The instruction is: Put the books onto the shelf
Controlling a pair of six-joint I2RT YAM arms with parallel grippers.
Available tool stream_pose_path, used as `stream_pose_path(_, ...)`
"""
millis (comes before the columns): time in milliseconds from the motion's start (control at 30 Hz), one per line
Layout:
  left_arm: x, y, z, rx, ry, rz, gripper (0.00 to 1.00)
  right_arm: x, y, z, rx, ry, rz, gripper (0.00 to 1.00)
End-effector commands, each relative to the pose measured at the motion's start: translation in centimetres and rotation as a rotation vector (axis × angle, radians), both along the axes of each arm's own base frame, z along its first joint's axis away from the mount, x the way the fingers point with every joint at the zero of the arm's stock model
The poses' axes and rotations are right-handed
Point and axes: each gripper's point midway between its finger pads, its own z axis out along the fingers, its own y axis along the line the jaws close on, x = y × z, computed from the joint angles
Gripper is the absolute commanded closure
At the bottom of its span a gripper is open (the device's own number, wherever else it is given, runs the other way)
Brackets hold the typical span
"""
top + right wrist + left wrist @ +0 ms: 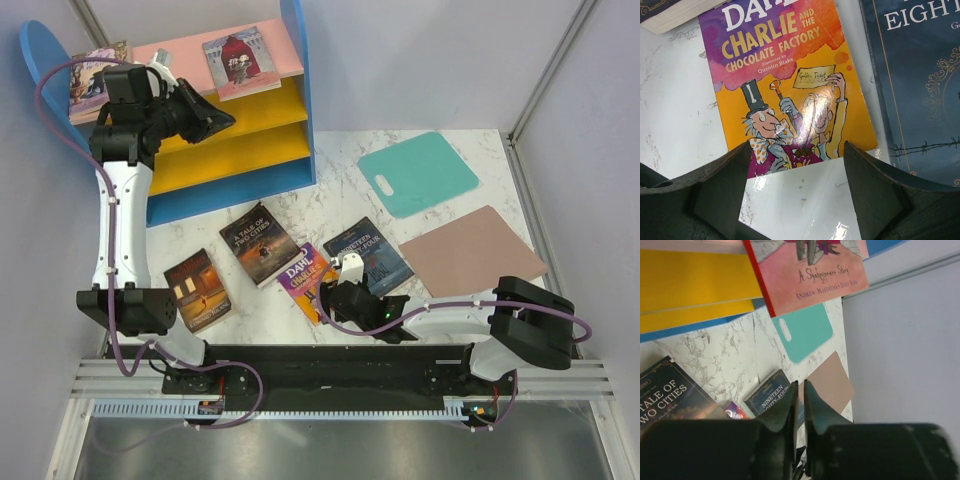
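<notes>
The shelf (228, 150) stands at the back left, with blue sides, a pink top board and yellow boards below. A red Shakespeare book (242, 60) (810, 275) lies on the pink board, and another book (97, 78) sits at the shelf's left end. My left gripper (226, 120) (801, 385) hovers in front of the yellow boards, shut and holding nothing. On the table lie a brown-orange book (197, 290), A Tale of Two Cities (260, 243), the Dahl book (303, 278) (790, 90) and Nineteen Eighty-Four (368, 255) (920, 90). My right gripper (332, 296) (796, 145) is open at the Dahl book's near edge.
A teal mat (418, 172) with a handle hole and a pinkish-brown mat (470, 250) lie on the right of the marble table (340, 160). Grey walls close in the left, back and right sides.
</notes>
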Motion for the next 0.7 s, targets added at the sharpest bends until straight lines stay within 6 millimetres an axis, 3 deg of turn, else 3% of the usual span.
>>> stream_pose_path(0, 0.0, -0.2, 0.4, 0.081, -0.048, -0.002, 0.94, 0.3, 1.0, 0.8, 0.021, -0.010, -0.004, 0.18)
stream_pose_path(67, 0.8, -0.3, 0.5, 0.084, -0.051, 0.004, 0.98, 0.3, 1.0, 0.8, 0.022, -0.011, -0.002, 0.18)
stream_pose_path(133, 1.4, 0.0, 0.4, 0.092, -0.045, 0.020, 0.98, 0.3, 1.0, 0.8, 0.019, -0.011, -0.004, 0.18)
stream_pose_path(167, 1.6, -1.1, 0.6, 0.099, -0.051, 0.003, 0.98, 0.3, 1.0, 0.8, 0.018, -0.010, -0.002, 0.18)
stream_pose_path(467, 3.2, -0.9, -0.2, 0.132, -0.037, 0.034, 0.98, 0.4, 0.9, 0.7, 0.013, -0.014, -0.007, 0.18)
stream_pose_path(667, 4.3, -1.1, 0.5, 0.145, -0.063, 0.054, 0.98, 0.4, 0.9, 0.6, 0.007, -0.014, -0.006, 0.18)
